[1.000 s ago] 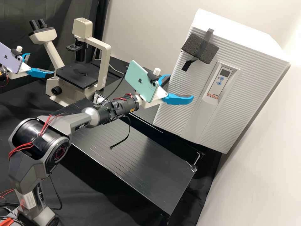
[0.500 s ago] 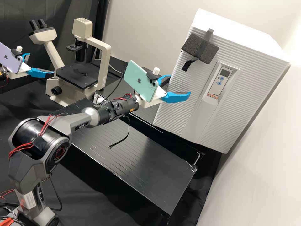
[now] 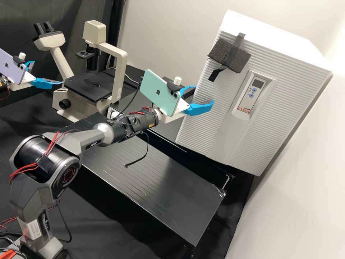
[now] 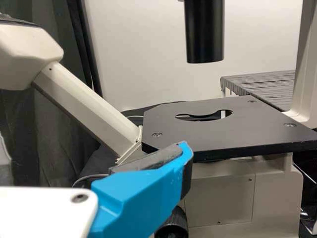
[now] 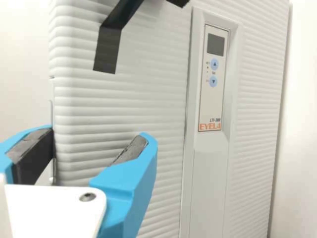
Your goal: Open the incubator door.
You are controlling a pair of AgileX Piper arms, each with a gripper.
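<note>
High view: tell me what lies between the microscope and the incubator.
In the high view, a mint-green phone and the right gripper lie between microscope and incubator, before a black surface.

My incubator (image 3: 201, 126) wears a pale, matt front, ribbed across like moulded plastic, with its control panel (image 5: 203, 106) smooth and flat. The block (image 3: 235, 54) on it looks like rough, porous foam, under smooth black tape (image 5: 106, 52). The fingers (image 5: 124, 178) of my right gripper (image 3: 203, 94) look like smooth, slightly shiny plastic, their dark pads (image 5: 134, 148) matt and coarser. My microscope (image 3: 119, 77) has a smooth, painted-looking cream body and a matt black stage (image 4: 257, 129). The bench top (image 3: 161, 187) is glossy; the black curtain (image 3: 72, 12) is soft-looking cloth.
</note>
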